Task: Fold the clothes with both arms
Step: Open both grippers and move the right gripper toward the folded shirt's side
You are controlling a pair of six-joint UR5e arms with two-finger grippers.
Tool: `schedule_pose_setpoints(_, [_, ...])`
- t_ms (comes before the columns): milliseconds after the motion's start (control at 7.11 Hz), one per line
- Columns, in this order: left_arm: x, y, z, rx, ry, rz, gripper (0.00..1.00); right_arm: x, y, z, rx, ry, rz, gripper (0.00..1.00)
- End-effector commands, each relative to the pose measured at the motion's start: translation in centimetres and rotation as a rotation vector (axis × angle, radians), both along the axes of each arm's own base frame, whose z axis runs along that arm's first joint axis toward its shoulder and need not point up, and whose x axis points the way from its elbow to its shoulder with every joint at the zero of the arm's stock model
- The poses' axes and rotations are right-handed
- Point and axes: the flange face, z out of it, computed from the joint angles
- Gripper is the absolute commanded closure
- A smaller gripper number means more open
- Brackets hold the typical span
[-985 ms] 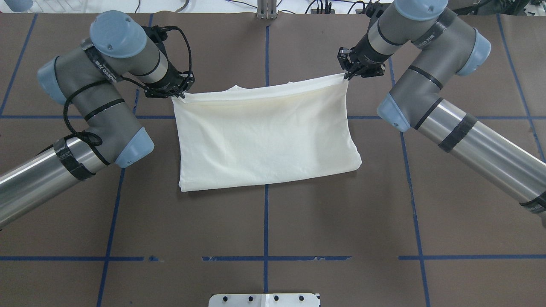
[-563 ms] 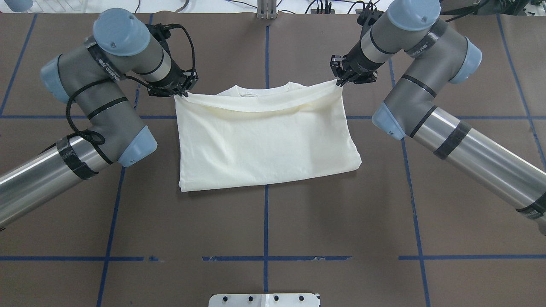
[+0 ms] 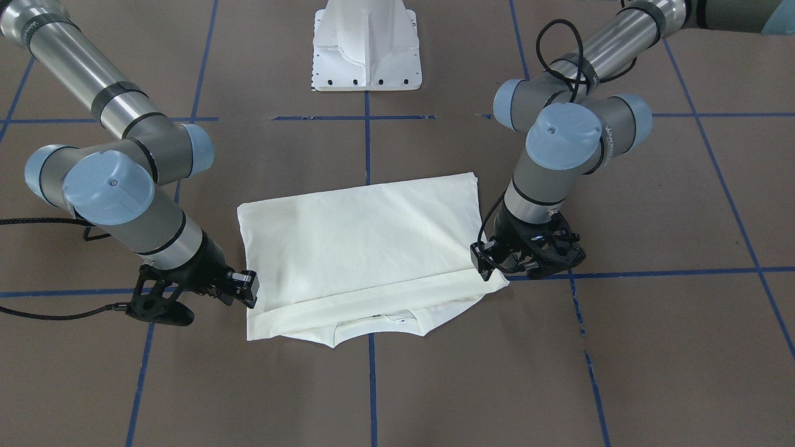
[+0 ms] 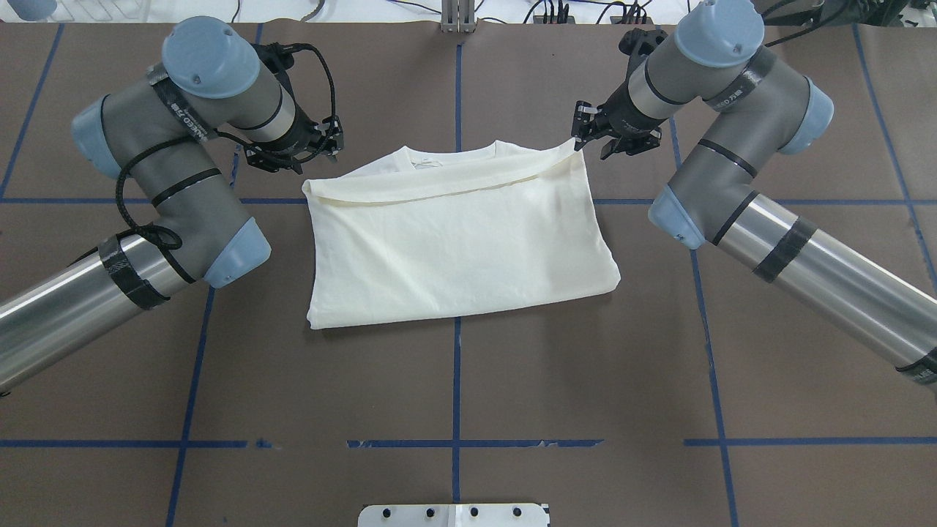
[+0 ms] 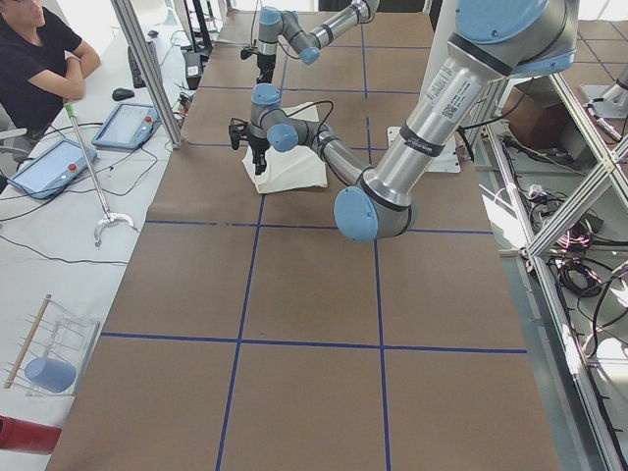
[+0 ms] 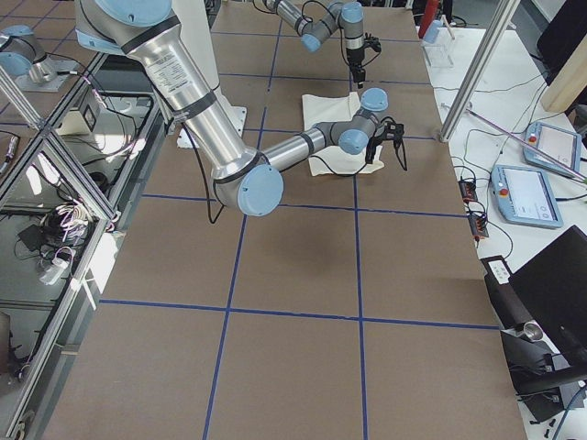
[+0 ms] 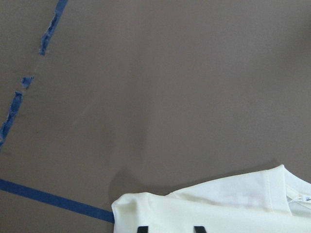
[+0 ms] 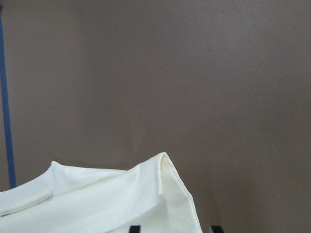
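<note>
on the brown desk [image 4: 454, 380] we see the cream t-shirt [image 4: 454, 241] lying folded at centre, plain side up, collar peeking out at 12 o'clock. our left pincer [image 4: 322, 143] hangs spread just off its 10 o'clock corner. the right pincer [image 4: 589, 135] is spread around the 2 o'clock corner.

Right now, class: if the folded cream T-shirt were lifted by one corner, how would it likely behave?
Probably floppy: the T-shirt lies in flat soft layers, its folded-over edge curving unevenly. Likely light: the fabric looks thin and creases finely. Pushed, it might bunch rather than slide whole on the matte table cover.
</note>
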Motion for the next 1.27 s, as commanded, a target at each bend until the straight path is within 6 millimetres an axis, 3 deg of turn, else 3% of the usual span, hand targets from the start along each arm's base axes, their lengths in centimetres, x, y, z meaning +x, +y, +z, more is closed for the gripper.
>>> schedule_pose_setpoints(0, [-0.1, 0.1, -0.3, 0.002, 0.002, -0.001, 0.00, 2.3, 2.4, -0.2, 0.059, -0.037, -0.007, 0.00])
schedule_pose_setpoints(141, [-0.2, 0.1, -0.6, 0.003, 0.007, -0.001, 0.00, 2.5, 5.5, 0.9, 0.050, -0.041, -0.013, 0.00])
schedule_pose_setpoints(281, [-0.3, 0.3, -1.1, 0.010, 0.013, -0.001, 0.00, 1.9, 10.2, 2.5, 0.064, -0.028, -0.038, 0.00])
schedule_pose_setpoints(422, [-0.4, 0.4, -1.5, 0.015, 0.018, -0.003, 0.00, 0.3, 14.1, 3.5, 0.082, -0.008, -0.069, 0.00])
schedule_pose_setpoints(563, [-0.5, 0.4, -1.3, 0.016, 0.018, -0.002, 0.00, -2.3, 16.6, 4.5, 0.093, 0.021, -0.094, 0.00])
schedule_pose_setpoints(704, [-0.5, 0.4, -1.2, 0.015, 0.017, -0.002, 0.00, -3.9, 17.8, 5.0, 0.098, 0.040, -0.108, 0.00])
schedule_pose_setpoints(844, [-0.5, 0.5, -1.3, 0.015, 0.018, -0.001, 0.00, -4.2, 18.1, 5.1, 0.098, 0.041, -0.114, 0.07])
schedule_pose_setpoints(985, [-0.5, 0.5, -1.5, 0.017, 0.021, -0.001, 0.00, -4.3, 18.2, 5.0, 0.086, 0.048, -0.123, 0.57])
schedule_pose_setpoints(1126, [-0.5, 0.5, -1.4, 0.016, 0.020, 0.000, 0.00, -4.3, 18.2, 4.8, 0.086, 0.046, -0.127, 0.97])
